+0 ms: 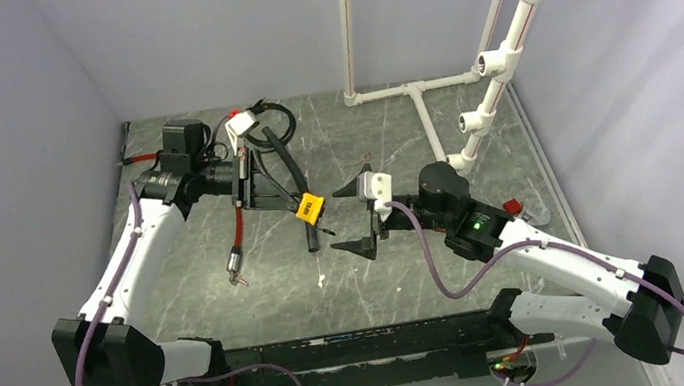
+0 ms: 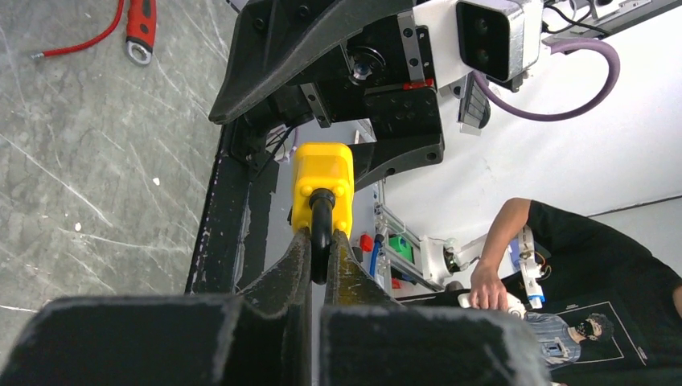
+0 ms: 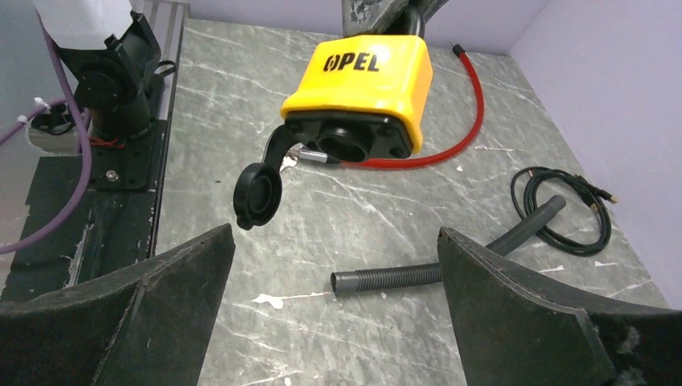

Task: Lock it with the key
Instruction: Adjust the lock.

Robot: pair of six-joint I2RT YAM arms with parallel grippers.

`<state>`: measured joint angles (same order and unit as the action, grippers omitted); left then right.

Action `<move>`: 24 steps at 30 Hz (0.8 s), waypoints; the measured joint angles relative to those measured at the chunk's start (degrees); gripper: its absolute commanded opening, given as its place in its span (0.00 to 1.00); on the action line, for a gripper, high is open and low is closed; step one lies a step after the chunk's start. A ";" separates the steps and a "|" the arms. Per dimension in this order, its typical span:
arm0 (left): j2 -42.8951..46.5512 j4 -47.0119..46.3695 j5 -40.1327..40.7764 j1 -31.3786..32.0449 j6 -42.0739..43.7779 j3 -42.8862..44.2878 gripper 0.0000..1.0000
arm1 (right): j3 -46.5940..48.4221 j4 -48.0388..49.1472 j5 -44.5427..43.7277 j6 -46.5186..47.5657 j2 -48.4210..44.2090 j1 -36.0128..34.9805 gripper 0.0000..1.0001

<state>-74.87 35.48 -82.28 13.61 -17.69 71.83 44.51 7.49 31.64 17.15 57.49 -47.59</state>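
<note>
A yellow padlock (image 1: pixel 309 207) hangs in the air from my left gripper (image 1: pixel 289 200). In the left wrist view the gripper (image 2: pixel 322 239) is shut on the lock's black shackle (image 2: pixel 322 225), with the yellow body (image 2: pixel 322 181) beyond the fingertips. The right wrist view faces the padlock's (image 3: pixel 362 80) underside: the round keyhole (image 3: pixel 346 142) is uncovered and its black dust cap (image 3: pixel 257 197) hangs open. My right gripper (image 1: pixel 350 219) is wide open and empty just right of the lock, as its own view (image 3: pixel 334 241) shows. No key is clearly visible; a red cord (image 3: pixel 470 112) with a metal tip (image 1: pixel 238 274) lies below.
A black corrugated tube (image 3: pixel 402 277) and a coiled black cable (image 3: pixel 563 211) lie on the grey marble table (image 1: pixel 410 274). A red-handled tool (image 2: pixel 141 28) lies on the right. A white pipe frame (image 1: pixel 426 100) stands at the back right.
</note>
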 measured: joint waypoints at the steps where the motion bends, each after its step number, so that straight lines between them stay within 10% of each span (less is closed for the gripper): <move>1: 0.00 0.00 0.00 0.11 0.04 -0.22 0.00 | 0.00 0.13 0.00 -0.13 0.00 -0.15 0.99; 24: -1.86 13.57 1.64 3.17 12.79 0.85 0.00 | 0.22 -0.15 0.90 -1.27 -0.42 -0.94 0.67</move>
<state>-76.73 49.06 -80.64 16.78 -4.91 72.69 44.73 7.33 32.53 15.88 57.08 -48.53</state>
